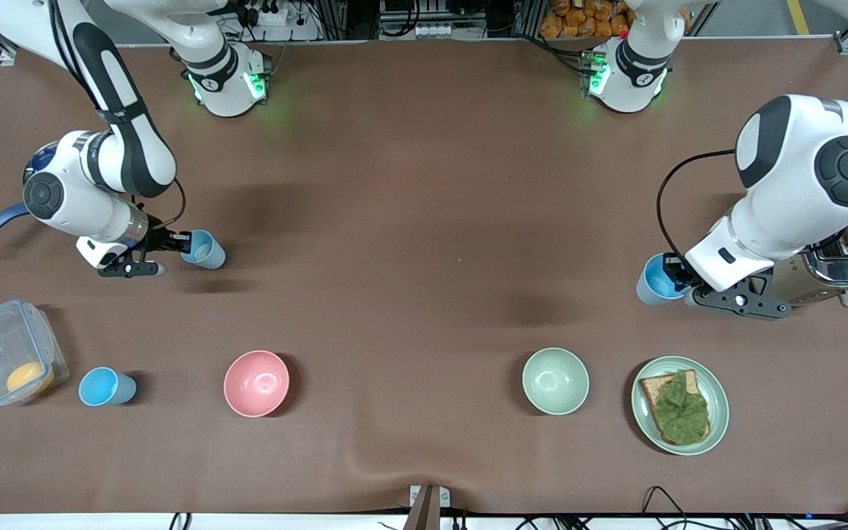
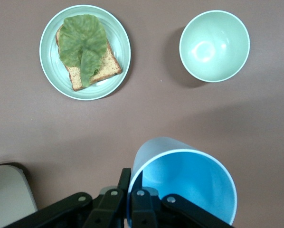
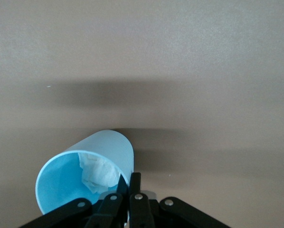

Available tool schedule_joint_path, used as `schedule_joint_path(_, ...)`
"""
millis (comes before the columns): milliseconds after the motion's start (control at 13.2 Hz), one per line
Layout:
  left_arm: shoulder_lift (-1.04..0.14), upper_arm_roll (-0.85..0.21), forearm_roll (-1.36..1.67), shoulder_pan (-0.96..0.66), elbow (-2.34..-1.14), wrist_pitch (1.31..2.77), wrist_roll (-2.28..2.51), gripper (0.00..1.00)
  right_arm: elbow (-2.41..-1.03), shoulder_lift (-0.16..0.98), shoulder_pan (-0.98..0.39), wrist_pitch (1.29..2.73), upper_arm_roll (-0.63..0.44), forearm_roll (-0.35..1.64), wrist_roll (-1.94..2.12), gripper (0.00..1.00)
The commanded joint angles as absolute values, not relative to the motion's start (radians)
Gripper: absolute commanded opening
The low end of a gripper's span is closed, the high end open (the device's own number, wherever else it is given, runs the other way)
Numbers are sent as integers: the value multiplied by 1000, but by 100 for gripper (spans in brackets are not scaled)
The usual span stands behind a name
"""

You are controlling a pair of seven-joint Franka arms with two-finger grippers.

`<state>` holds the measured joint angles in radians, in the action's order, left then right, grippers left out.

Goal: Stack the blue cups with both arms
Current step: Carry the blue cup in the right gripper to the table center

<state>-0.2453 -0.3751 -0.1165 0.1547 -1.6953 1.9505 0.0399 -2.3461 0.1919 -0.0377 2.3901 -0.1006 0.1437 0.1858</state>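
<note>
Pinching the rim of one blue cup [image 1: 203, 249], the right gripper [image 1: 168, 245] hangs over the right arm's end of the table, while the left gripper [image 1: 682, 283] clamps a second cup [image 1: 656, 280] beside the toaster [image 1: 836, 269]. Only the second appears lifted, so next one must nest into the other. I count three cups, the third [image 1: 104, 386] standing between the plastic box [image 1: 10, 352] and the pink bowl [image 1: 256, 383], and two bowls.

Left claw [image 1: 678, 283], right claw [image 1: 174, 246] both clamped, only left raised.
</note>
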Motion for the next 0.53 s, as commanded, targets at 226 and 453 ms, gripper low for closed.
schedule_joint_path(226,-261,-388,-100,147,-1644,1898,43,0,-2159,189,-103,2180,-98,210,196,0)
schedule_joint_path(453,-250,-397,-100,155,-1643,1885,40,0,-2143,183,-165,2172,-98,261,178,0)
